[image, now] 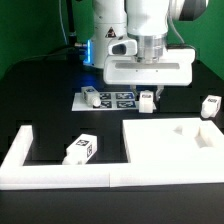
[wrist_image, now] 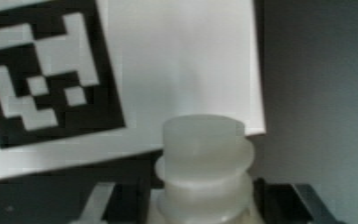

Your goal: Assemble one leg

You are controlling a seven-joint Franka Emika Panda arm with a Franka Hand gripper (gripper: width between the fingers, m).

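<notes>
My gripper [image: 147, 93] hangs over the middle of the table, shut on a white leg [image: 146, 101] that lies level at the marker board's edge on the exterior view's right. In the wrist view the leg [wrist_image: 202, 160] is a pale stubby post between my two fingers [wrist_image: 115, 202], with my gripper [wrist_image: 204, 206] closed around its near part. I cannot tell whether the leg touches the table. Look-alike legs lie on the marker board [image: 90, 97], at the far right [image: 211, 107] and at the front left [image: 80, 148].
The marker board [image: 112, 99] lies flat behind the gripper; its tag shows in the wrist view [wrist_image: 48, 70]. A large flat white panel [image: 160, 145] lies at the front right. A raised white wall [image: 20, 150] runs along the left and front.
</notes>
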